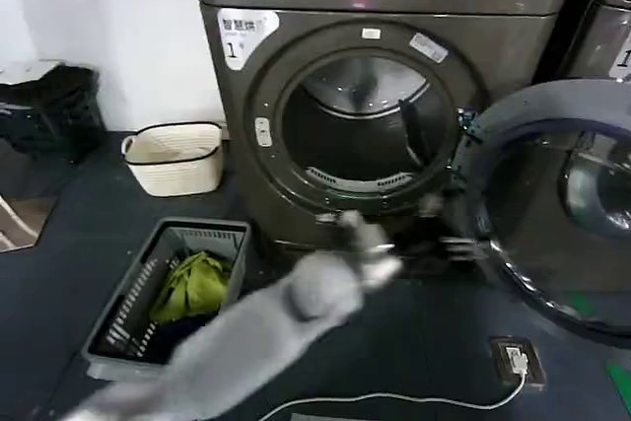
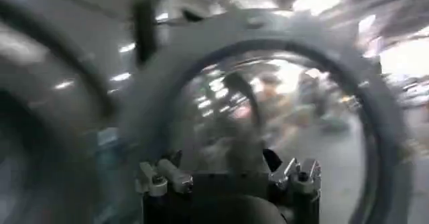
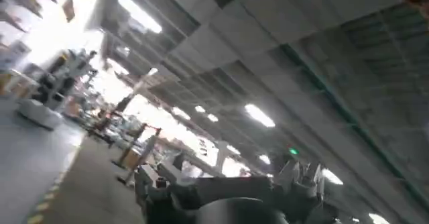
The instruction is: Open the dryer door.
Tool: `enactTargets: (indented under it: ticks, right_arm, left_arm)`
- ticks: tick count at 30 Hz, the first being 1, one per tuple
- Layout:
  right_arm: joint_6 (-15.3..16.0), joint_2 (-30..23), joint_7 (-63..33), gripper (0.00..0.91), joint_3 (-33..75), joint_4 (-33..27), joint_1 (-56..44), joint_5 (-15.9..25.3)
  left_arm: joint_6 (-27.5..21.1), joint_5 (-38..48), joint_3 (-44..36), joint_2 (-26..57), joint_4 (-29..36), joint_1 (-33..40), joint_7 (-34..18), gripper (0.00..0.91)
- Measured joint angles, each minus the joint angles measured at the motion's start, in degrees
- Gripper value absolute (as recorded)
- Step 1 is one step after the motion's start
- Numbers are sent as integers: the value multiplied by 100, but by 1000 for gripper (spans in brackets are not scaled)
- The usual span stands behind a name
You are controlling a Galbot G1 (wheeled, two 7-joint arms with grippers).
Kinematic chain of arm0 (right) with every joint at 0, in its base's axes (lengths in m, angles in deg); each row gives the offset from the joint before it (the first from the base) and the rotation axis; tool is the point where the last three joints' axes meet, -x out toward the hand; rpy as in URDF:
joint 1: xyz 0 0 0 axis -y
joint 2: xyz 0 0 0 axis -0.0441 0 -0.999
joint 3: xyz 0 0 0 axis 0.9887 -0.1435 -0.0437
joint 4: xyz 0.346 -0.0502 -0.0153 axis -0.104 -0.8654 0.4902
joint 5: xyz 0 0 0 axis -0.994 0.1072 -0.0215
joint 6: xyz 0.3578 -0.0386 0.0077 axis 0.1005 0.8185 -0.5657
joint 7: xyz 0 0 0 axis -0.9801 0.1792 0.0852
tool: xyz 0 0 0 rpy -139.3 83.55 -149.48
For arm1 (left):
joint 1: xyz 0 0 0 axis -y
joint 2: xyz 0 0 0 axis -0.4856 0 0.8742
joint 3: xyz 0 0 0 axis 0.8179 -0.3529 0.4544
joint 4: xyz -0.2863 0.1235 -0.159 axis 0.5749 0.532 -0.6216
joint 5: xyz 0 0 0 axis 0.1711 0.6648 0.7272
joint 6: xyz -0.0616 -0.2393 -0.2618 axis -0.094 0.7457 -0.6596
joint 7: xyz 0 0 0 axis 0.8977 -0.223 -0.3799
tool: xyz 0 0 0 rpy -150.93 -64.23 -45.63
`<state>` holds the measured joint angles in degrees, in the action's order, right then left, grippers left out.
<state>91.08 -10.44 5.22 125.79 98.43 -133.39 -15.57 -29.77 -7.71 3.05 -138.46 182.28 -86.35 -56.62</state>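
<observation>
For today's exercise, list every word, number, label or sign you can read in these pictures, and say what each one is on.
"1": on the white sticker at the upper left of the dryer front; the line of characters above it includes "智慧烘".
Small white label above the drum opening: print too small to read.
Small white tag at top centre of the opening's ring: unreadable.
Label on the neighbouring machine, at the picture's edge: unreadable.
Nothing is readable on the open dryer door.
</observation>
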Motion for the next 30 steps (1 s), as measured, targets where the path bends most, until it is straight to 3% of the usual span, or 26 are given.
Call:
enactTargets:
  ticks: [5, 12, 19, 23, 30]
  right_arm:
    - [84, -1, 28, 907, -214, 33, 110, 14]
    - [28, -1, 59, 907, -534, 49, 196, 55]
    - [-106, -1, 147, 907, -794, 2, 176, -7]
    - [-146, -1, 244, 907, -905, 34, 173, -309]
    - [-237, -1, 225, 907, -963, 55, 200, -698]
  left_arm:
    - [-679, 867, 810, 1230, 1196, -756, -637, 907]
    - [-1254, 2117, 2425, 2713, 2109, -2030, -1478, 907]
    - [-2207, 3921, 3470, 3604, 2038, -2703, -2960, 907]
    - [-2686, 5270, 3960, 4051, 1925, -3003, -3833, 907]
    - [-2814, 7587, 4878, 4684, 1544, -3569, -5417, 907]
